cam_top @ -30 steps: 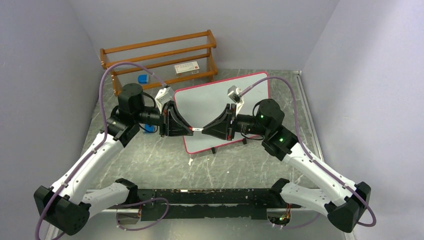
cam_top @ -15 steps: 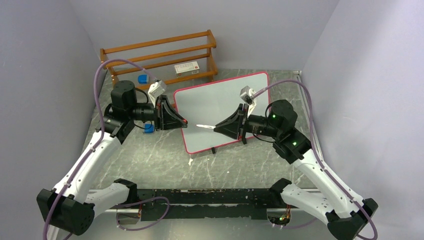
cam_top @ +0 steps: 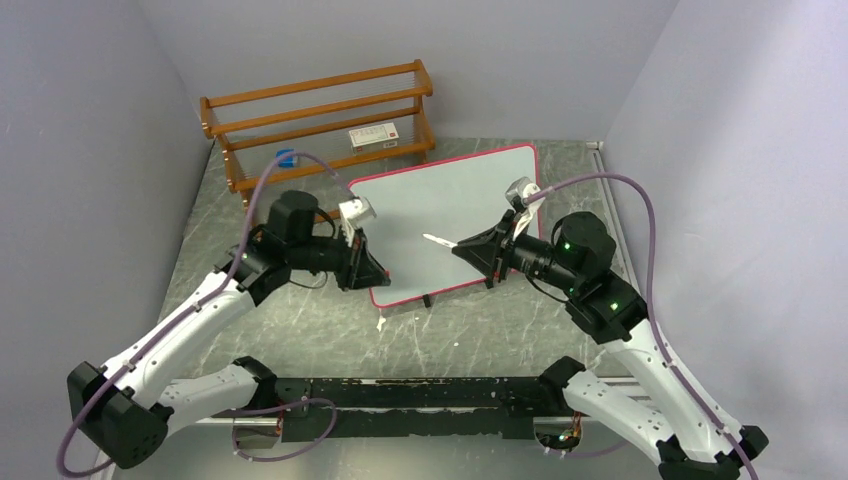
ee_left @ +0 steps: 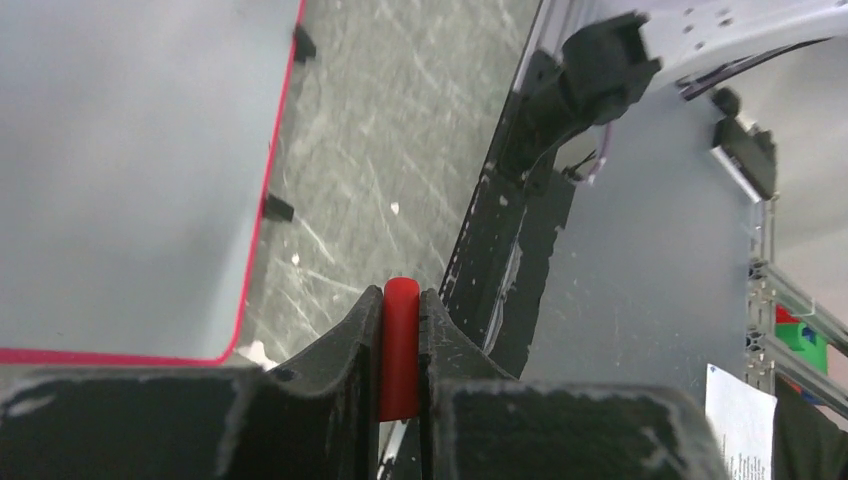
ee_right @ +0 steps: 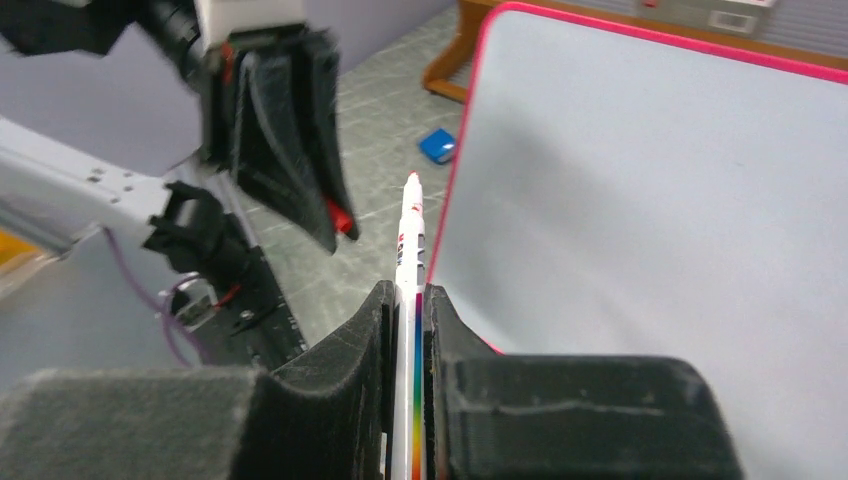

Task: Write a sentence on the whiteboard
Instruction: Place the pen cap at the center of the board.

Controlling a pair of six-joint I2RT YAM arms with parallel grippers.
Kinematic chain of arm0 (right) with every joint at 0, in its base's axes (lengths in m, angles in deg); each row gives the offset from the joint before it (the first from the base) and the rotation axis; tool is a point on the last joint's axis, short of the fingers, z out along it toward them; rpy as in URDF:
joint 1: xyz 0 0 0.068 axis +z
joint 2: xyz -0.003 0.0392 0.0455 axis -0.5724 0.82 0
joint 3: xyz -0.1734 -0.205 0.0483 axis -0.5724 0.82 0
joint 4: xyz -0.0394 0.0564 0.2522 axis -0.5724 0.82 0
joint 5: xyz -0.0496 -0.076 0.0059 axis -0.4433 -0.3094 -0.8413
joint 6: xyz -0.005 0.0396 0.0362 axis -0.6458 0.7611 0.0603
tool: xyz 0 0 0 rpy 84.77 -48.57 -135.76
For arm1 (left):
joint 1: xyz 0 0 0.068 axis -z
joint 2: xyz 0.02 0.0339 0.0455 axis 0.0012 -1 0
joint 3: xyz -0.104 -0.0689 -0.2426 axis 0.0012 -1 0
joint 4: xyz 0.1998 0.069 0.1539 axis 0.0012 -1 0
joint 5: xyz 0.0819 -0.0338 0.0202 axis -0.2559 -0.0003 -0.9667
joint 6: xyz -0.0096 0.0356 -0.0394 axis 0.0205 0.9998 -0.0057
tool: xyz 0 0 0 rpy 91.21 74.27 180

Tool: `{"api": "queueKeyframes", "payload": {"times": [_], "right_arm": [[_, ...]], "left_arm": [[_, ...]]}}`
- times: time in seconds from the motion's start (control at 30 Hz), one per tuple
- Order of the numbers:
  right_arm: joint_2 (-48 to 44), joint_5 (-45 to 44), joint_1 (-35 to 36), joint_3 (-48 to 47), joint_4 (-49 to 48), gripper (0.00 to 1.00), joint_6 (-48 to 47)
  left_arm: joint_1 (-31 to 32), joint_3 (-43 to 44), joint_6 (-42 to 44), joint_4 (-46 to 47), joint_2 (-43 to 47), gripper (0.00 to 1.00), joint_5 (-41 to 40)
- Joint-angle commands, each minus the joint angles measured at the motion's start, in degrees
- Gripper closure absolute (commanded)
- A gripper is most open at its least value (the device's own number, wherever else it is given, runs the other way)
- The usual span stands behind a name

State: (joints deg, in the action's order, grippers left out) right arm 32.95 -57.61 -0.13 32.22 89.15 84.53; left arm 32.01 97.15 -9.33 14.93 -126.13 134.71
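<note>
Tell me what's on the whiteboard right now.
No writing shows on the whiteboard. The right gripper, holding the marker, and the left gripper hide small patches.

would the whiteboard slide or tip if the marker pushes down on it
Probably stiff: the whiteboard looks like a flat rimmed panel. It likely won't tip, lying low on small black feet. It may slide, since nothing visibly pins it to the smooth table.

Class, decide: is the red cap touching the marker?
Apart. Right wrist view shows table between the red cap, in the left claw, and the marker.
</note>
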Motion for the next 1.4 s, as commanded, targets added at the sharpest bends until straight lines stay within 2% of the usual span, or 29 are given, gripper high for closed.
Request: {"api": "queueKeyframes", "payload": {"times": [0.0, 0.3, 0.4, 0.53, 0.87, 1.2, 1.37], "right_arm": [[-1.6, -10.6, -0.4, -2.1, 6.4, 1.00, -3.1], [-6.1, -21.1, -0.4, -1.6, 9.6, 1.00, -4.1], [-6.9, -23.0, -0.4, -1.2, 10.3, 1.00, -4.2], [-7.6, -24.6, -0.4, -0.6, 10.5, 1.00, -4.1], [-8.3, -25.2, -0.4, 0.1, 10.7, 1.00, -3.8], [-8.2, -25.2, -0.4, 0.1, 10.9, 1.00, -3.7], [-8.1, -25.1, -0.4, -0.1, 10.9, 1.00, -4.1]], "left_arm": [[8.3, -1.7, -1.6, -3.8, 0.8, 0.95, -18.9], [29.6, -5.6, -7.2, -2.2, -5.7, 0.95, -44.0], [35.8, -6.6, -9.4, -1.2, -10.1, 0.95, -48.9], [40.1, -6.3, -11.0, 1.3, -16.3, 0.95, -50.1], [41.4, -1.7, -8.8, -0.2, -30.8, 0.95, -52.4], [41.3, 2.5, -7.1, -2.1, -38.8, 0.90, -54.5], [41.3, 3.0, -7.0, -3.2, -38.3, 0.80, -55.5]]}}
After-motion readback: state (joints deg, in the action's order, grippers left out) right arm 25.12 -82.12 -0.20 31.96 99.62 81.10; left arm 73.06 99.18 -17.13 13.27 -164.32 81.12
